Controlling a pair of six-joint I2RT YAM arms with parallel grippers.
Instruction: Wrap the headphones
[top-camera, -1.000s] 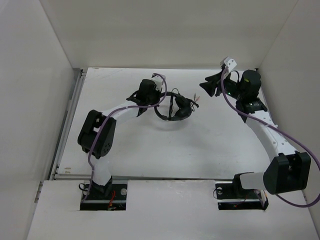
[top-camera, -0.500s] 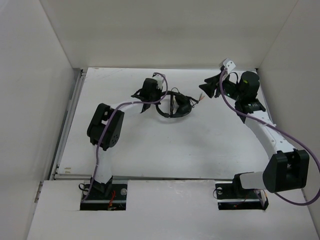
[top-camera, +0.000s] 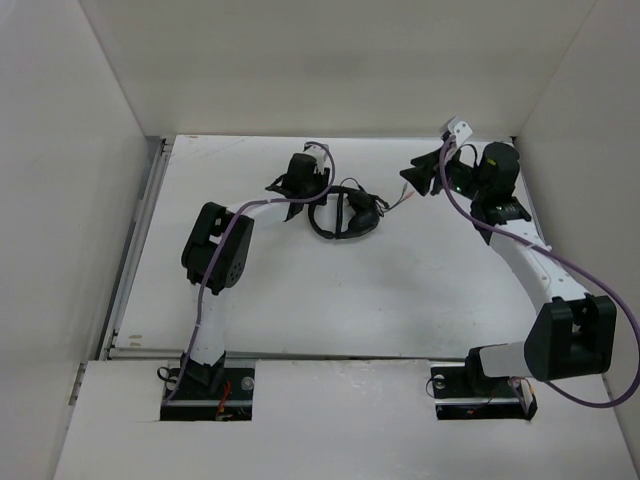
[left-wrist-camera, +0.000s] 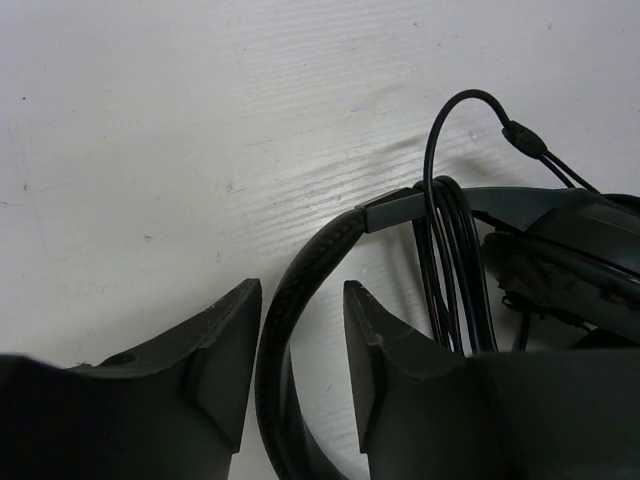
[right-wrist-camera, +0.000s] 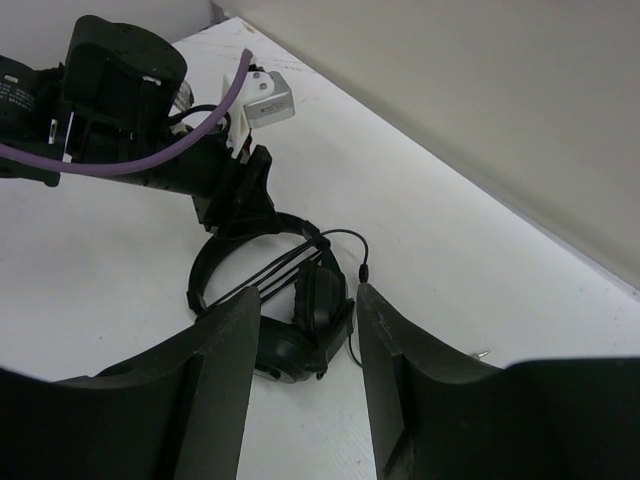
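- The left fingers stand partly open, with a narrow gap straddling the band of the headphones; they are not clamped on it.
- The headphones lie flat on the bench. Their thin cable is looped over the band just beyond those fingers, and the earcups sit further right.
- The right fingers stand partly open and hold nothing, above the bench and well apart from the headphones, which lie beyond them.

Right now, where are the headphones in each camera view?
Top external: headphones, just above the picture's centre.
Left wrist: band at bottom centre, between the left tool fingers.
Right wrist: centre, just above the right tool.
Shared landmark: cable loops wound across the band.
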